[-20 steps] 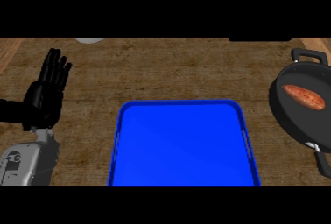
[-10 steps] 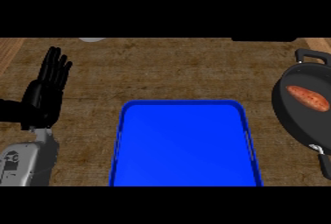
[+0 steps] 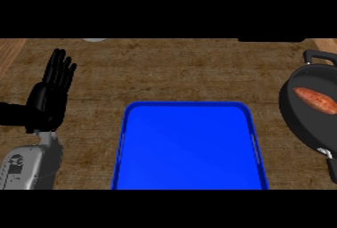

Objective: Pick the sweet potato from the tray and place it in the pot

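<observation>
Nothing moved in 1 s: sweet potato (image 3: 316,99) in pot (image 3: 297,116), tray (image 3: 191,147) bare; left hand (image 3: 50,95) resting w/ straight fingers, holding nothing. Task looks done.

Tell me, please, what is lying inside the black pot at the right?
The sweet potato lies inside the pot, on its dark bottom. The pot's right part runs past the view's edge, so that part stays unseen.

The counter (image 3: 184,71) has a brown, mottled top with a lighter wooden strip along its left and right edges. 2 main things lie on it. A blue tray (image 3: 189,147) with a raised rim sits at the middle of the near edge. A black pot (image 3: 309,120) sits at the right edge, well apart from the tray. A small pale object (image 3: 95,40) shows at the far edge, too cut off to identify.
</observation>
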`<state>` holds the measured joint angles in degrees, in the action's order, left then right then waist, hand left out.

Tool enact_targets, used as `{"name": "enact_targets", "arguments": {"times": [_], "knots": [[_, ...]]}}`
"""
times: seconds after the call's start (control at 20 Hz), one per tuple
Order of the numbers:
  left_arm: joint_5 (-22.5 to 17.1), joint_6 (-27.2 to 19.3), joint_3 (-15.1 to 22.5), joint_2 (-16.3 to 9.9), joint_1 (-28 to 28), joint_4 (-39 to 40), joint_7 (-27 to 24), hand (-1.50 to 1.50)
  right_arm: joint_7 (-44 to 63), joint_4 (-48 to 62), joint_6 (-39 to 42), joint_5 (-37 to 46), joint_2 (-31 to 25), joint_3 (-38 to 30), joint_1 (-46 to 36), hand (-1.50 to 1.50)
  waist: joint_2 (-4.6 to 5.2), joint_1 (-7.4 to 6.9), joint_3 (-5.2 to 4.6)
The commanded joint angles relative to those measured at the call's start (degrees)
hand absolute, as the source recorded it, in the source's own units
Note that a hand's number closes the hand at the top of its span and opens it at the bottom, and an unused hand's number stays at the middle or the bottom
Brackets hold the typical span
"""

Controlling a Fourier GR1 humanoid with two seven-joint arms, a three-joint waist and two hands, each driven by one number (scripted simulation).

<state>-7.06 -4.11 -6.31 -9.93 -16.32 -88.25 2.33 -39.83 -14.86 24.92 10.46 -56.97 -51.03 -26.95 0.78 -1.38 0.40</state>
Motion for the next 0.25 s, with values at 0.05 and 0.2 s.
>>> {"name": "enact_targets", "arguments": {"times": [0.05, 0.2], "knots": [[0.80, -1.28, -0.38, 0.20, -0.97, 0.55, -0.28, 0.00, -2.82, 2.59, 5.75, -1.37, -3.66, -1.30, 2.36, -1.50, 0.21, 0.18, 0.18], [0.07, -0.70, -0.75, 0.09, -1.39, 0.80, -0.41, 0.00, -4.10, 2.54, 4.50, -1.29, -3.49, -1.08, 3.56, -1.50, 0.19, 0.12, 0.17]]}}
